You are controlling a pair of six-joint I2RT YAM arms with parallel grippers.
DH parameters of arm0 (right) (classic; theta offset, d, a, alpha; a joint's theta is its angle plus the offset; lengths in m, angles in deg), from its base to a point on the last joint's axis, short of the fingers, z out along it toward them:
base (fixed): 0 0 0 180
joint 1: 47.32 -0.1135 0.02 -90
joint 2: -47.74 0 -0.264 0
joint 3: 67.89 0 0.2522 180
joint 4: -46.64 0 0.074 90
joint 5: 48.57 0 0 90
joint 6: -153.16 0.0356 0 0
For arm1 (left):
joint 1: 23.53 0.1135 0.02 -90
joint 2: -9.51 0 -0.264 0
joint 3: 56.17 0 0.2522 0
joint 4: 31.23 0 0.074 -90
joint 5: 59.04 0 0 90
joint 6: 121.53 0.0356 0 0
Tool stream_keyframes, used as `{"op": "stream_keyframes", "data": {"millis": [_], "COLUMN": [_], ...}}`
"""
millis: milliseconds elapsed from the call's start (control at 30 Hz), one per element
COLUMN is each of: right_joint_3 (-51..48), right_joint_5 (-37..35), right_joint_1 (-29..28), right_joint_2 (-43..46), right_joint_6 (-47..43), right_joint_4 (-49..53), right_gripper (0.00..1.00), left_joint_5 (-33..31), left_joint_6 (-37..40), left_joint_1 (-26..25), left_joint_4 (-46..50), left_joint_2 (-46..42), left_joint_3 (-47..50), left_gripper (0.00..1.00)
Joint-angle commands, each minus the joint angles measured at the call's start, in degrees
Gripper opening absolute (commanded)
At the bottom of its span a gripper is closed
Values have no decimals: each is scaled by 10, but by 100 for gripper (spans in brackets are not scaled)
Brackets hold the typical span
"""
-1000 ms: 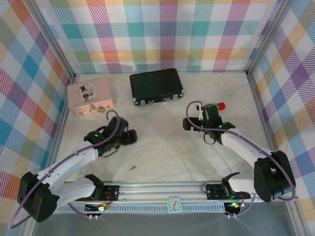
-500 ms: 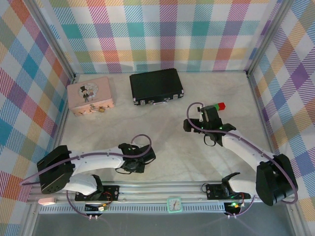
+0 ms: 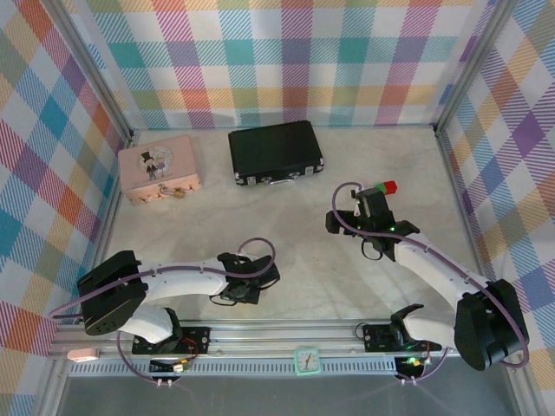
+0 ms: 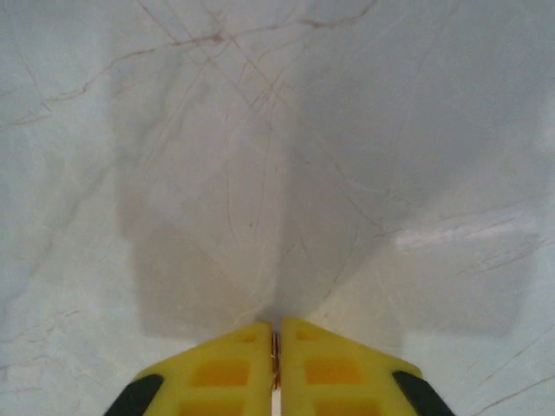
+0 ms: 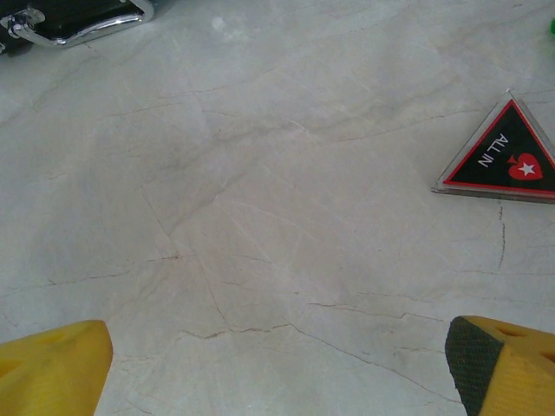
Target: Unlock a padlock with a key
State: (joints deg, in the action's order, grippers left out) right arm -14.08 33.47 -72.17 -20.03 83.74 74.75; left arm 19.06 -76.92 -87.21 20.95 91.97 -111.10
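Top external view, item list.

1. Left gripper (image 3: 254,289): low over the table (image 3: 303,251) near its front edge, left of centre. Left wrist view: yellow fingers (image 4: 230,368) pressed together, tips down on the marble. A thin brownish sliver sits in the seam between them.
2. The key: that sliver is the key. No other sign of it on the open marble around the claw.
3. The padlock (image 3: 178,192): brass-coloured speck at the front edge of the pink box (image 3: 160,167), far left of the table, well apart from the left gripper and farther back.
4. Right gripper (image 3: 341,214): right of centre, mid-table. Right wrist view: fingers (image 5: 52,364) spread wide, bare marble between them.
5. Red-edged triangle piece (image 5: 499,156): flat on the marble, ahead and to one side of the right claw, not touching it.
6. Black case (image 3: 276,152): far centre, closed.
7. Green-and-red block (image 3: 384,186): just beyond the right wrist.
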Motion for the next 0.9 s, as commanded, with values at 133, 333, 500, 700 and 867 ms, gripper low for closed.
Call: {"op": "stream_keyframes", "data": {"millis": [133,333,500,700,867], "right_joint_3": [1,4,2,28,85], "right_joint_5": [-11,-36,-35,40,92], "right_joint_1": [-5,-4,0,2,-48], "right_joint_2": [22,30,35,30,-36], "right_joint_6": [0,-26,-29,-18,3], "right_joint_4": [9,33,68,111,180], "right_gripper": [99,99,99,98,83], "left_joint_5": [25,62,91,83,36], "left_joint_6": [39,93,101,81,71], "left_joint_1": [-6,-6,-5,38,96], "left_joint_4": [-57,-91,-88,-104,-113], "left_joint_2": [51,165,228,159,50], "left_joint_3": [-60,-194,-238,-199,-156], "left_gripper": [0,0,22,61,67]}}
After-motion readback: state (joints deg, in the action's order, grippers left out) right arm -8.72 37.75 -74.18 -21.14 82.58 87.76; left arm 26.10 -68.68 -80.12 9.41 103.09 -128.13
